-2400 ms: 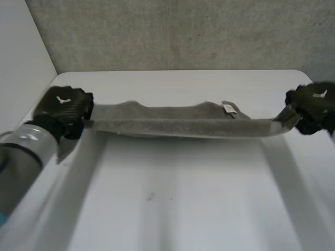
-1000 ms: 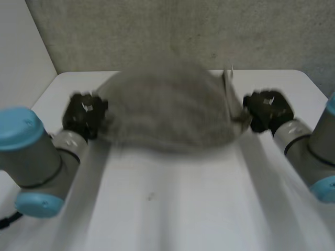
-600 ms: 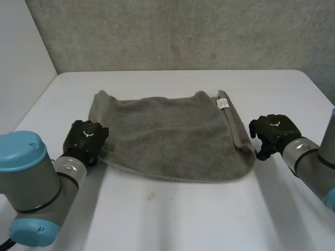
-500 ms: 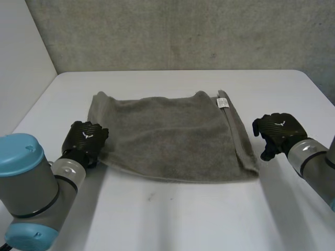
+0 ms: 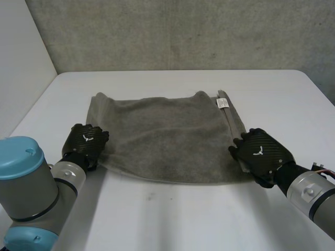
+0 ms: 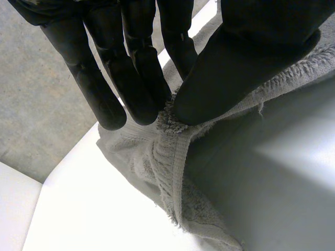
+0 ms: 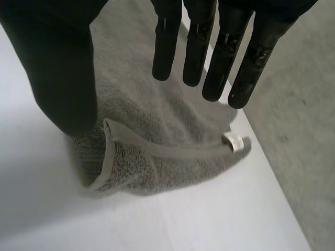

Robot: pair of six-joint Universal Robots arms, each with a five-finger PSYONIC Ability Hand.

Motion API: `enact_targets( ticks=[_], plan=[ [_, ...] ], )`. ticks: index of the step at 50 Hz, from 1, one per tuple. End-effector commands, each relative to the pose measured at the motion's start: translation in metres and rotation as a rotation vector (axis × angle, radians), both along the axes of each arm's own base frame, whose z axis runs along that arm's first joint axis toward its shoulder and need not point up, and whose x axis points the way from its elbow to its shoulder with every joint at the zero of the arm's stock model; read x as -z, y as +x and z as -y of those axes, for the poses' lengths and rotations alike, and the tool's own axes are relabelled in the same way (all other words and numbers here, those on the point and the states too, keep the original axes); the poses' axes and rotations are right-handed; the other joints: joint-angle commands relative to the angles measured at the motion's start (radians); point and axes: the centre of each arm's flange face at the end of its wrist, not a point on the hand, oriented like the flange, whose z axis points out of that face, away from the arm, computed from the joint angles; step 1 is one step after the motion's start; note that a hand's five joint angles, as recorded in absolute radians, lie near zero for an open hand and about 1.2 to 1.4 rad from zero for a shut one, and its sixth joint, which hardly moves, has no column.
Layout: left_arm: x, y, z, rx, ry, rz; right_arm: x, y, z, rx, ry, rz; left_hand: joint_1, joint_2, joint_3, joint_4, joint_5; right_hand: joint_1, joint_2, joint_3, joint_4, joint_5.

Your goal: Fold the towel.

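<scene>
A grey towel [image 5: 167,136] lies spread flat on the white table [image 5: 172,219], its white label [image 5: 223,103] at the far right corner. My left hand [image 5: 84,144] is at the towel's near left corner. In the left wrist view its thumb [image 6: 235,68] and fingers pinch the towel's hem [image 6: 170,151]. My right hand [image 5: 260,151] rests over the near right corner. In the right wrist view that hand [image 7: 57,68] is open, its fingers straight above the towel [image 7: 157,130], whose corner is turned up under the thumb; the label [image 7: 234,140] lies beyond the fingertips.
A grey wall [image 5: 178,31] stands behind the table and a white wall [image 5: 21,63] runs along its left side. A small dark speck [image 5: 151,197] marks the bare table in front of the towel. Both forearms lie low over the near corners.
The towel has swung out and dropped flat on the table. My right hand let go of its corner, drew away, then came back over it. My left hand kept its pinch.
</scene>
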Motion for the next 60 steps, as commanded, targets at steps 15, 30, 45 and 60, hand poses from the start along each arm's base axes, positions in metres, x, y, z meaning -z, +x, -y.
enact_targets(
  ticks=[15,30,45,60],
  plan=[
    [0.001,0.001,0.000,-0.003,0.004,0.002,0.030,0.001,0.008,-0.237,-0.125,-0.384,0.216,0.178,0.180,0.178,0.189,0.069,-0.002,0.011,0.007,0.005],
    [0.002,0.002,0.001,-0.005,0.005,0.002,0.036,-0.018,0.054,-0.069,-0.214,-0.453,0.216,0.178,0.180,0.178,0.189,0.421,0.351,0.364,0.360,0.357],
    [0.001,0.002,0.001,-0.008,0.004,0.002,0.049,-0.025,0.059,-0.007,-0.140,-0.349,0.216,0.178,0.180,0.178,0.189,0.318,0.248,0.261,0.257,0.255],
    [0.002,0.002,0.001,-0.006,0.005,0.003,0.051,-0.024,0.073,0.114,-0.019,-0.086,0.216,0.178,0.180,0.178,0.189,0.896,0.825,0.838,0.834,0.832]
  ],
)
